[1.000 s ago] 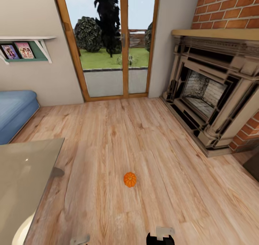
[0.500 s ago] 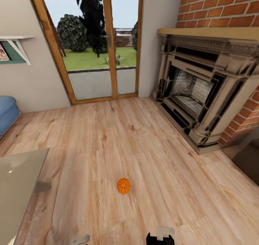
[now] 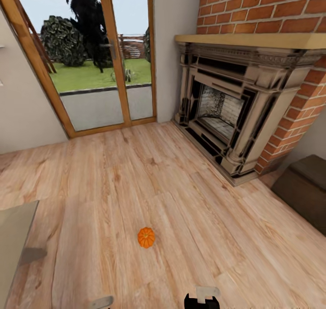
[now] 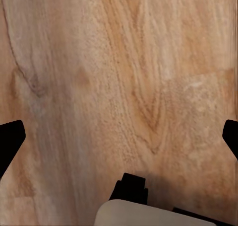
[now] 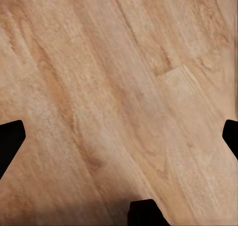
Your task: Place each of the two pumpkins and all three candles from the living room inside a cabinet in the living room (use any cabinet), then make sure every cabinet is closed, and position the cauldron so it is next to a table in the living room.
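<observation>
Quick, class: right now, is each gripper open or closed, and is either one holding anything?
Left gripper: open, holding nothing, bare wood floor between its fingertips.
Right gripper: open, holding nothing, same floor beneath it.

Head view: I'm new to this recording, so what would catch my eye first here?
A small round orange pumpkin sits alone on the pale wooden plank floor, near the picture's bottom centre. At right, an ornate beige stone fireplace stands in a red brick wall. At upper left, a wood-framed glass door shows a green garden.
</observation>
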Controlling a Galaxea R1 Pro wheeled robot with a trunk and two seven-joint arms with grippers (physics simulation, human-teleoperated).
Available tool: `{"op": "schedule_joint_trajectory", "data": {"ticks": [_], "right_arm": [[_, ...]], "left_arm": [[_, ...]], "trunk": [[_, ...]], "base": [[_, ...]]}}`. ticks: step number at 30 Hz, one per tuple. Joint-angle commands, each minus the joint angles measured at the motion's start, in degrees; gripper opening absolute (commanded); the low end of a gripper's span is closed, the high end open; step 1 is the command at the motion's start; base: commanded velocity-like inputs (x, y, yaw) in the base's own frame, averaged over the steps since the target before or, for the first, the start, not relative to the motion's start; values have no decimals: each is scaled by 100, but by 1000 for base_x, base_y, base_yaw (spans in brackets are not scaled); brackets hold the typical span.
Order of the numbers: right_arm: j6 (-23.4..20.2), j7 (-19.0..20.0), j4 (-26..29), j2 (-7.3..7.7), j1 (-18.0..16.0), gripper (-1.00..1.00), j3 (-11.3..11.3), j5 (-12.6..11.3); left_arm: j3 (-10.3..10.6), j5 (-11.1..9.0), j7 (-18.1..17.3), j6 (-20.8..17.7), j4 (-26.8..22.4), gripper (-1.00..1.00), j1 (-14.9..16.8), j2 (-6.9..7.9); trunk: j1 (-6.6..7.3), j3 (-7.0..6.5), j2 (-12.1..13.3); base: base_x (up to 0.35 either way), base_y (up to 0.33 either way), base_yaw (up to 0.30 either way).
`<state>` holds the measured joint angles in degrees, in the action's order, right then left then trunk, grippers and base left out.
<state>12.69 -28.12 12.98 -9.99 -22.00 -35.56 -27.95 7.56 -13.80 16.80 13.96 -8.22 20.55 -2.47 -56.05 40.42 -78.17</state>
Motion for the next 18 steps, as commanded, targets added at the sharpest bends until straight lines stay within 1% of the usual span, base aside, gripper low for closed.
{"op": "schedule_joint_trajectory", "data": {"ticks": [1, 11, 18], "right_arm": [[32, -18, -6, 0, -6, 100, -48, -61], [32, -18, -6, 0, -6, 100, -45, -61], [32, -18, -6, 0, -6, 100, -45, -61]], "left_arm": [[51, -53, 25, 19, 1, 100, 2, 1], [45, -53, 25, 19, 1, 100, 2, 1], [46, -53, 25, 19, 3, 100, 2, 1]], "trunk": [[0, 4, -2], [0, 4, -2], [0, 4, -2]], "base": [[4, 9, -275], [3, 4, -275], [148, 145, -275]]}}
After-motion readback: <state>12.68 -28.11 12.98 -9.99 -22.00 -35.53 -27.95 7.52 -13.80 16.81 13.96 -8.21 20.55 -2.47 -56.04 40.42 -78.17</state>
